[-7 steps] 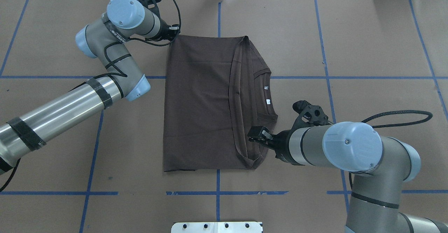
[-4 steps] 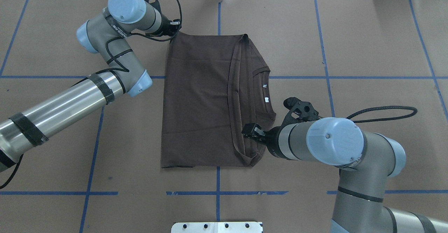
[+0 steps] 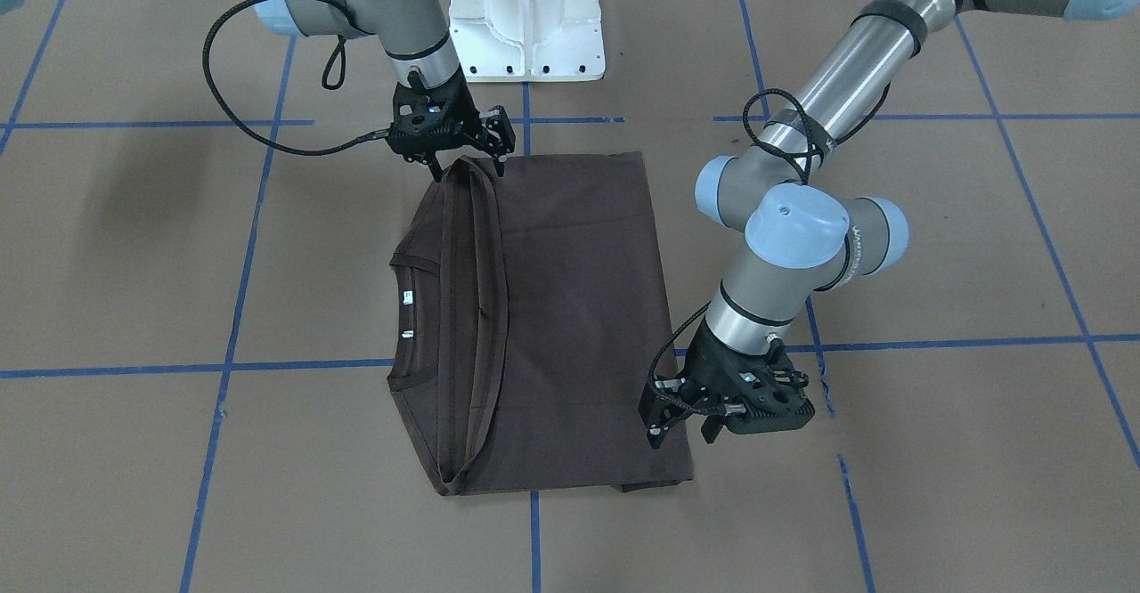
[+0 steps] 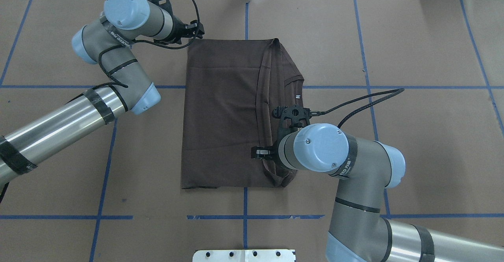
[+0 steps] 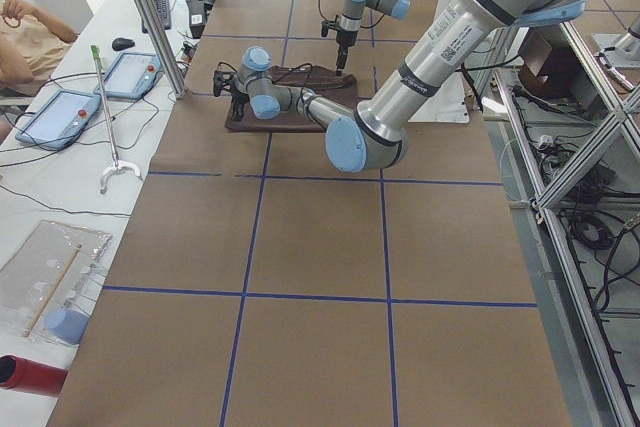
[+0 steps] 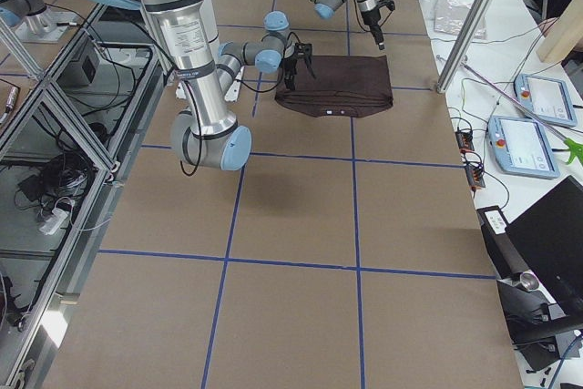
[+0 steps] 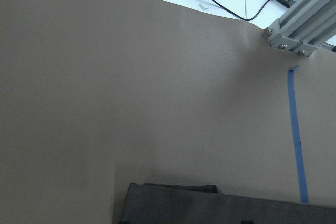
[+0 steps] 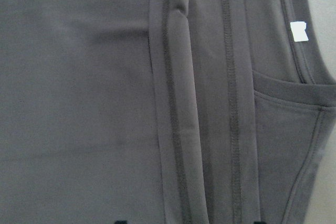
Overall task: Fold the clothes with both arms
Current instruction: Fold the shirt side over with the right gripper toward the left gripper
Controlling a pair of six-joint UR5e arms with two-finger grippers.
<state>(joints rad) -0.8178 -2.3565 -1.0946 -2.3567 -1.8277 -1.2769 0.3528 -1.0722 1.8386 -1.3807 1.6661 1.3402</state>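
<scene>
Overhead view, from 9 o'clock across. The left arm is reaching in from 8 o'clock, and printed lettering on its wrist is too small to read. The left gripper is hanging at the T-shirt's 11 o'clock corner with its fingers apart, one over the cloth and one off the edge. The T-shirt is lying folded into a rectangle at the middle of the table, with its neck pointing to 3 o'clock. Its 9 o'clock edge is running straight, and a small flap is sticking out under the 7 o'clock corner. The white neck tags are showing by the collar, their print unreadable. The right gripper is hovering over the folded seams near the 5 o'clock corner, fingers spread and gripping nothing. The right arm is coming in from 5 o'clock. Brown table surface with blue tape lines is showing on every side of the shirt, widest toward 3 o'clock. The white base plate is sitting at 6 o'clock.
</scene>
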